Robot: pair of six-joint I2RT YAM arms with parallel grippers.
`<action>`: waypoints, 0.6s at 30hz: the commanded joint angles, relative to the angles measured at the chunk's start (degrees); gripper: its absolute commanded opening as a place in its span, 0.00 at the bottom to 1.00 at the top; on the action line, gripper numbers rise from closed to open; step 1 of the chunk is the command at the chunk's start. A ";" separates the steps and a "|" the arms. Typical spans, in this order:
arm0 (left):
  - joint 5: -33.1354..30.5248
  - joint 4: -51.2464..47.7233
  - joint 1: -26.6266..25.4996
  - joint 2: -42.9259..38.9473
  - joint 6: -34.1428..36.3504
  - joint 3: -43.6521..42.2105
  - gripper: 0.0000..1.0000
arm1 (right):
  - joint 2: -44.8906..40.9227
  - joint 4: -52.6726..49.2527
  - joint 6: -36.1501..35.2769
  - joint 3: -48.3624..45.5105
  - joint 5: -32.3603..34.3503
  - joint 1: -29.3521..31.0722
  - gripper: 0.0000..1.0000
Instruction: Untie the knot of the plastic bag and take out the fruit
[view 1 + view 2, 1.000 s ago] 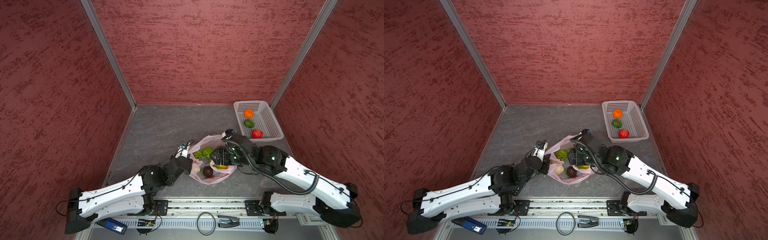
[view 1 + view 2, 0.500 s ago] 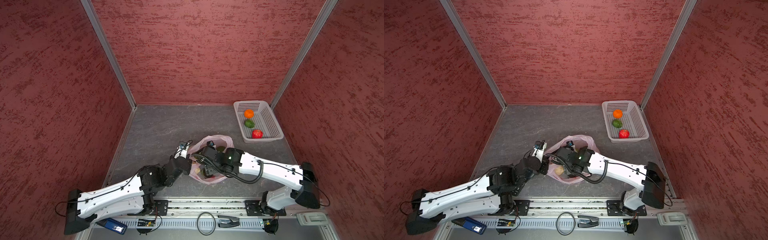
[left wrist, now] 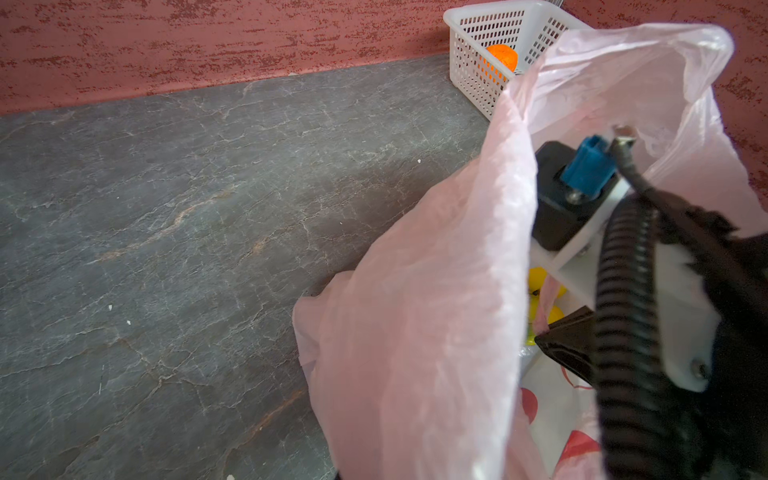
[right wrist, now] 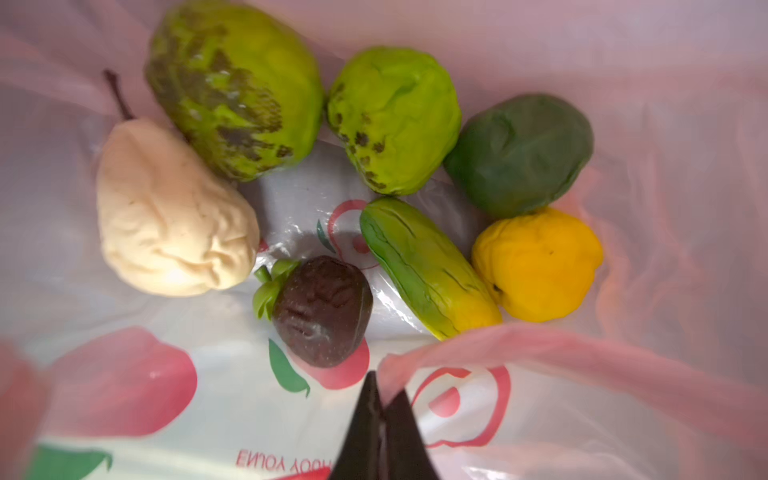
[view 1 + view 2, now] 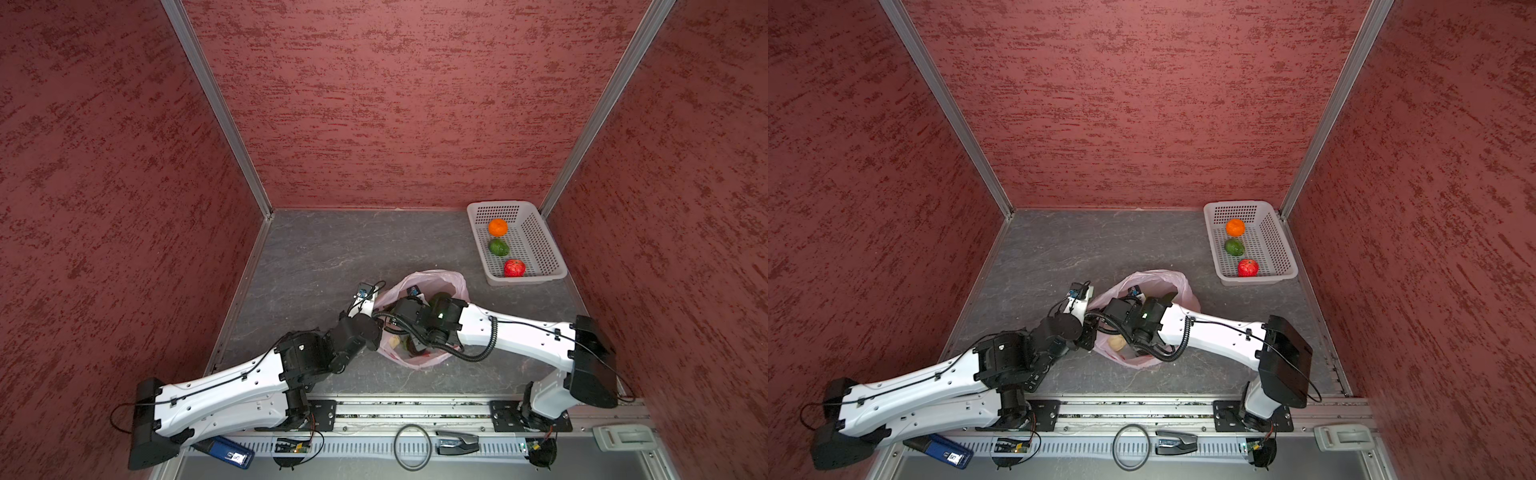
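Note:
The pink plastic bag [image 5: 432, 277] stands open mid-table in both top views, and no knot shows. My right gripper [image 4: 380, 386] is down inside it, shut on a strip of the bag's pink film. Below it lies the fruit: a beige pear [image 4: 166, 208], two bright green pieces [image 4: 232, 87] [image 4: 395, 120], a dark green one [image 4: 519, 153], a yellow one [image 4: 536, 266], a green-yellow oblong [image 4: 428, 266] and a dark brown mangosteen [image 4: 322, 311]. My left gripper [image 5: 375, 322] is at the bag's left rim, with bag film [image 3: 436, 311] draped over its jaws.
A white perforated basket [image 5: 536, 232] stands at the back right with an orange mandarin [image 5: 497, 227], a green fruit [image 5: 498, 247] and a red one [image 5: 514, 268]. Red walls enclose three sides. The arm rail runs along the front edge.
My right arm has dropped low and reached into the bag, and its gripper went from open to shut on the film. The left arm has held still.

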 commanded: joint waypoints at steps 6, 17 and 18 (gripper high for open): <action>-0.96 0.45 -0.01 0.18 -0.28 -0.75 0.00 | -19.00 -5.85 7.55 6.39 1.68 -0.90 0.00; -0.44 -0.51 0.47 -1.15 0.16 -1.46 0.00 | -43.53 -16.38 27.39 -9.65 8.59 -8.80 0.00; -0.27 -0.59 0.48 -1.27 0.23 -1.46 0.00 | -43.61 -17.84 28.19 -10.72 8.34 -9.53 0.00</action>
